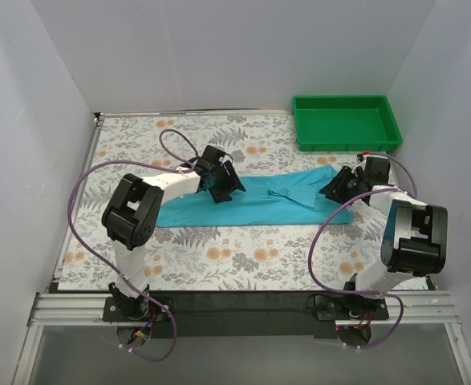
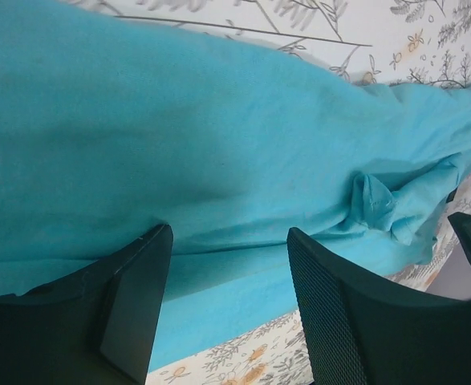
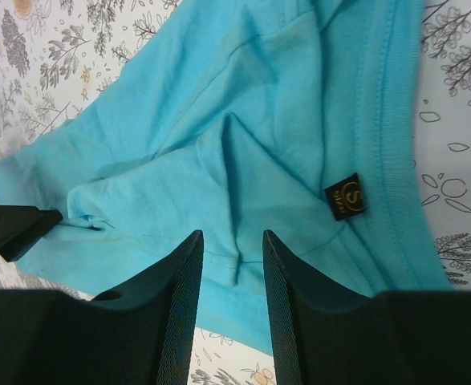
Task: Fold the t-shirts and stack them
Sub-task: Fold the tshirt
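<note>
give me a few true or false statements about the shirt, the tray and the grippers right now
1. The left gripper has its fingers apart over the shirt. True.
2. The green tray sits at the far right of the table. True.
3. The shirt lies inside the tray. False: it lies on the table.
4. A black label shows on the shirt near the right gripper. True.
5. The shirt is red. False: it is turquoise-blue.

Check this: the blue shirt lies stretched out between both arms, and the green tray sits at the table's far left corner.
One thing is wrong: the green tray sits at the far right corner of the table, not the left, as the top view shows. The blue shirt does lie stretched out between the left arm and right arm.
</note>
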